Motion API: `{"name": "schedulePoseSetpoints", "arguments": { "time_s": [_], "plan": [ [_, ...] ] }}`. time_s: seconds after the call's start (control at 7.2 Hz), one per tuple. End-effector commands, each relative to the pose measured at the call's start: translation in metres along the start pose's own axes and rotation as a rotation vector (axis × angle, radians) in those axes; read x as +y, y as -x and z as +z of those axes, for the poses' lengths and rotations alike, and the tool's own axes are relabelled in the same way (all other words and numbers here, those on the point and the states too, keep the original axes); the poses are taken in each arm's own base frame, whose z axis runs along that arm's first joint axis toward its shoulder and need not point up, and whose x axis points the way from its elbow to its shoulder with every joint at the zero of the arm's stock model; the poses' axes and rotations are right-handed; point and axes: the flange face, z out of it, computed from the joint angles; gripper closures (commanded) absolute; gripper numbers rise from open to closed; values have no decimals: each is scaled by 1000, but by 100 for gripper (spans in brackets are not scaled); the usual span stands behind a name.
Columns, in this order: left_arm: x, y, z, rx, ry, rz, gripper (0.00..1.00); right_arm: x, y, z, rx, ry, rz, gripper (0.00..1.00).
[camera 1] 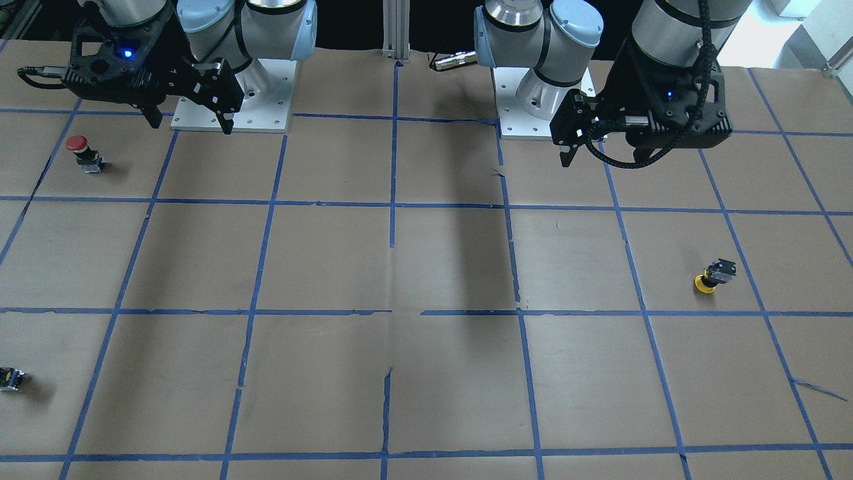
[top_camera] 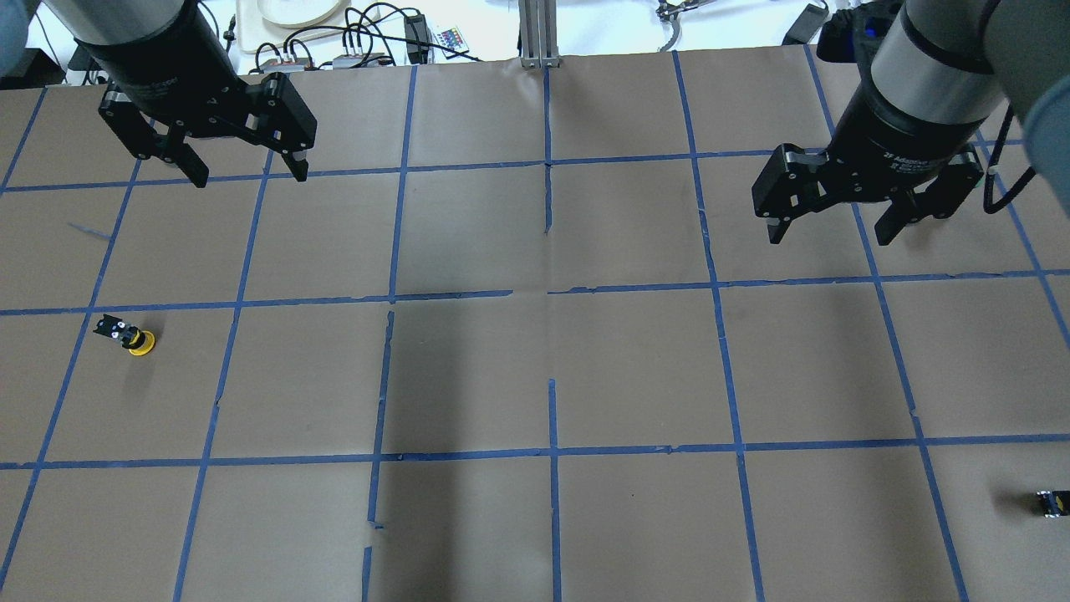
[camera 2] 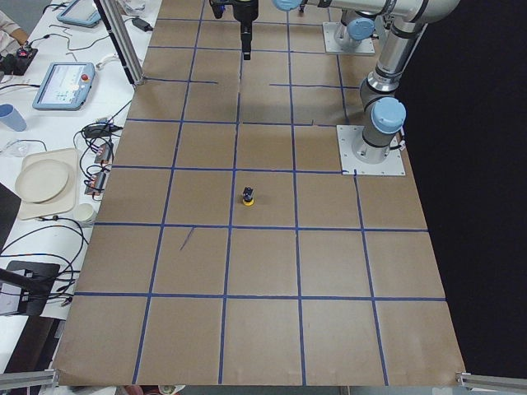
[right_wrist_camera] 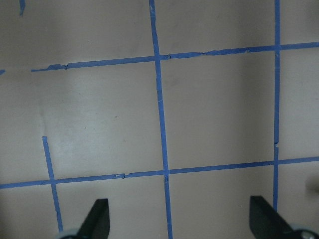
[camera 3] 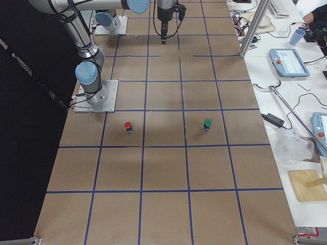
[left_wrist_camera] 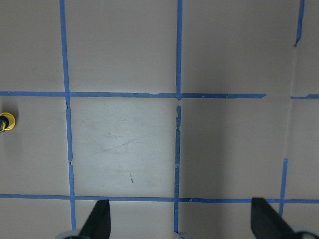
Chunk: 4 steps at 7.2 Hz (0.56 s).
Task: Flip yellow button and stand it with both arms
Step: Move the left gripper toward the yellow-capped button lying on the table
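Left wrist-mounted view crops the yellow button [left_wrist_camera: 7, 122] at its left edge.

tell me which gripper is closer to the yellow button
Left. The left gripper hangs over the same half of the table as the yellow button; the right gripper hangs over the opposite half.

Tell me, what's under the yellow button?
Only brown paper, inside a square of blue tape. The button seems to rest cap down, body up. The patch right beneath the cap is covered, so I can't see it.
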Motion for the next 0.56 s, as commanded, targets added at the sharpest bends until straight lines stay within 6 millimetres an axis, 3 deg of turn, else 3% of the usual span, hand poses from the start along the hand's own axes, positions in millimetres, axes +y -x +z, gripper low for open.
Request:
{"name": "schedulePoseSetpoints", "arguments": {
  "time_s": [0.0,0.28,0.42],
  "plan": [
    [2,-3,2,4,26,-15,1,-2,-1,-8,3,-16,1,0],
    [1,4,4,5,29,-29,1,-1,-1,-1,1,-1,3,0],
    [-2,19,9,5,40,-47,1,-1,0,0,-1,-1,1,0]
  ]
}}
